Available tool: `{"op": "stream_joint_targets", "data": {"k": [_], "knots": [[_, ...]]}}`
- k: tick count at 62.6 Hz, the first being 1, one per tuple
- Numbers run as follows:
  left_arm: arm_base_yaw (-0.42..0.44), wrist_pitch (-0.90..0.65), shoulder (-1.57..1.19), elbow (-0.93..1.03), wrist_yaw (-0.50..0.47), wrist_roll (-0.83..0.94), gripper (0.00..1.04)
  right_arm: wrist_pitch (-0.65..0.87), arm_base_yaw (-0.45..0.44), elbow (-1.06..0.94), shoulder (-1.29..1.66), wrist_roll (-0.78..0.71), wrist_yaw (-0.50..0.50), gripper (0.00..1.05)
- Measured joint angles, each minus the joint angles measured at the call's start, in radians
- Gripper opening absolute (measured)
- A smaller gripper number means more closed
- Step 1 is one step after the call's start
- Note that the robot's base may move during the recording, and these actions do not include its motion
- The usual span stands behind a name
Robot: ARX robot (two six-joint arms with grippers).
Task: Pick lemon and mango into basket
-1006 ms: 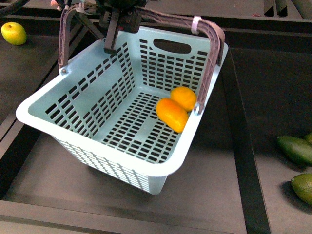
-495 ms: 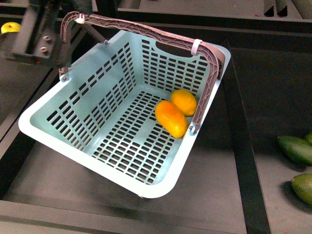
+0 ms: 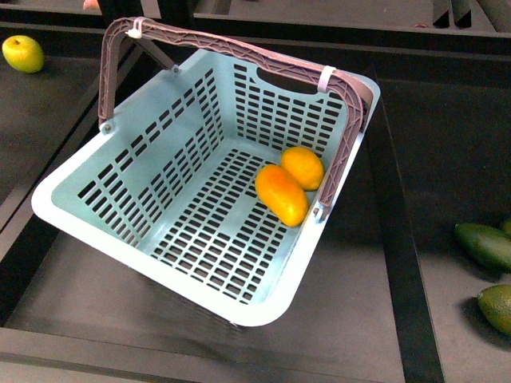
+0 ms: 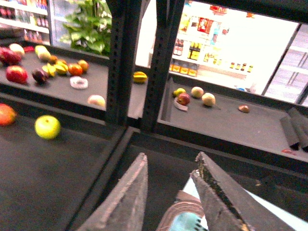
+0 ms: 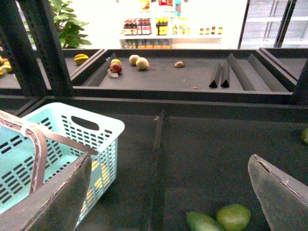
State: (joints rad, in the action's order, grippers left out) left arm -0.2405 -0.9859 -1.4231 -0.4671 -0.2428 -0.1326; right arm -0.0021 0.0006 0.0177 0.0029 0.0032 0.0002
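The turquoise basket (image 3: 120,163) sits in the middle of the dark shelf in the front view, its brown handle (image 3: 231,48) swung toward the back rim. Inside, against the right wall, the long orange mango (image 3: 281,194) lies touching the rounder lemon (image 3: 303,167). Neither arm shows in the front view. In the left wrist view my left gripper (image 4: 171,156) is open and empty away from the handle (image 4: 180,211). In the right wrist view my right gripper (image 5: 171,159) is wide open and empty, with the basket (image 5: 82,132) off to one side.
A yellow-green apple (image 3: 22,53) lies at the back left. Two dark green fruits (image 3: 485,243) (image 3: 497,307) lie at the right edge, also seen as green fruits (image 5: 219,219) in the right wrist view. Raised dividers run between the shelf bays.
The left arm, over the basket's handle a second ago, swung off to the left and out of the front view. The basket shifted slightly and its handle came down a little toward the front.
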Motion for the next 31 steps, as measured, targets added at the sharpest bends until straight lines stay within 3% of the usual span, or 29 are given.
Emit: {"op": "stream_joint_targets", "data": {"k": [7, 31], "knots": [[0.036, -0.003, 0.077, 0.123, 0.051, 0.084, 0.03, 0.000, 0.000, 0.000, 0.000, 0.000, 0.000, 0.96], [0.147, 0.051, 0.387, 0.362, 0.156, 0.118, 0.03, 0.000, 0.000, 0.000, 0.000, 0.000, 0.000, 0.96]]}}
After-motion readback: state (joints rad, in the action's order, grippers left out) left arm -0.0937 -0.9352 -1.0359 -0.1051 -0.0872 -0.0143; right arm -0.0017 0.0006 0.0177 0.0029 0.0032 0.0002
